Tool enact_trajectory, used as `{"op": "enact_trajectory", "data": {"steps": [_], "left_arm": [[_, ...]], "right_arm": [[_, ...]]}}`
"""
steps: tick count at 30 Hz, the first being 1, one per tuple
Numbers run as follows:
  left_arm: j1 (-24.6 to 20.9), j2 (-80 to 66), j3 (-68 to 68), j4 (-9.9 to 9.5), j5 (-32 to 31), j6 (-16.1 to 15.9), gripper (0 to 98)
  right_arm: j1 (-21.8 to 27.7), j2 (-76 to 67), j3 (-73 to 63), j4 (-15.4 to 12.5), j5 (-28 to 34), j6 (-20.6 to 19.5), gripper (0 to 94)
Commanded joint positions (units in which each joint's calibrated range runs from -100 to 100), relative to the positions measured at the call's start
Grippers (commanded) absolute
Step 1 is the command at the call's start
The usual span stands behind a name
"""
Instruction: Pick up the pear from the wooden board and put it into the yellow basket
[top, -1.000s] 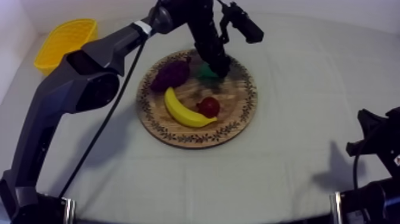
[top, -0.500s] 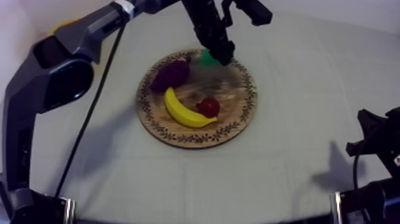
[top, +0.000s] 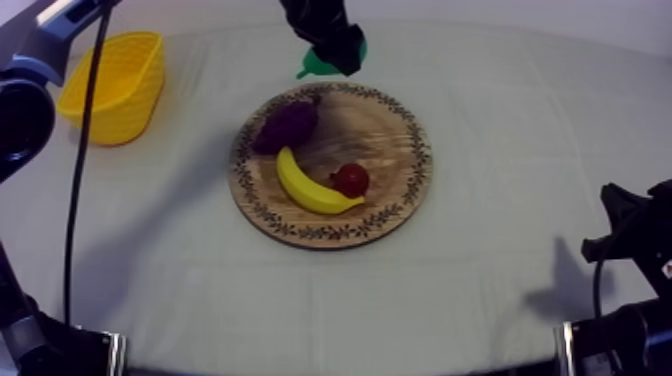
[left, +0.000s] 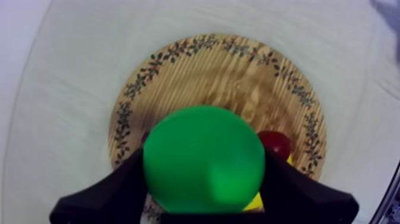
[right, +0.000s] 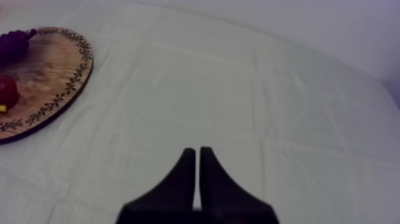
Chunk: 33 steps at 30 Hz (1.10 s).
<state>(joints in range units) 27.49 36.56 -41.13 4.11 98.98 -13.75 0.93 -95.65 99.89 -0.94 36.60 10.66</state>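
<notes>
Tablecloth: grey-white cloth covered the table, bare between the board and the basket.
Pear: the green pear (top: 320, 65) hung in the air just beyond the far rim of the wooden board (top: 415, 150), touching nothing but the fingers.
Pear's axis: a narrow green tip stuck out from the fingers on the basket's side, so I judged the long axis to slant that way. The left wrist view showed only a round bulk (left: 203, 159), so the exact tilt could not be told.
Left gripper: the left gripper (top: 335, 52) was clamped on the pear, one black finger (left: 107, 193) pressed to each flank.
Basket: the yellow basket (top: 100, 112) stood well apart from the pear, at the table's left, mouth up and empty as far as could be seen.
Coming move: likely a sideways carry over bare cloth toward the basket, then a release above its mouth. The left arm was the nearer one and already held the fruit.
Board's remainder: the grapes (top: 287, 125), banana (top: 305, 185) and small red fruit (top: 350, 179) lay on the board, clear of that path.
Right gripper: the right gripper (right: 197, 154) sat over cloth beside the board, fingers together on nothing.
</notes>
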Motion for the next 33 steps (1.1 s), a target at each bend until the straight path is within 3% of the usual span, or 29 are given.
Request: {"op": "enact_trajectory", "data": {"steps": [1, 20, 33], "left_arm": [[-0.8, -2.2, 3.0, -0.33, -0.4, -0.1, 50.6], [-16.6, -13.4, 20.7, -2.72, -3.7, -2.4, 51.2], [-27.5, -15.9, 23.5, -3.4, -4.0, -4.5, 50.9]], "right_arm": [[0.0, 0.0, 0.0, 0.0, 0.0, 0.0, 0.4], [0.0, 0.0, 0.0, 0.0, 0.0, 0.0, 0.4], [0.0, 0.0, 0.0, 0.0, 0.0, 0.0, 0.4]]}}
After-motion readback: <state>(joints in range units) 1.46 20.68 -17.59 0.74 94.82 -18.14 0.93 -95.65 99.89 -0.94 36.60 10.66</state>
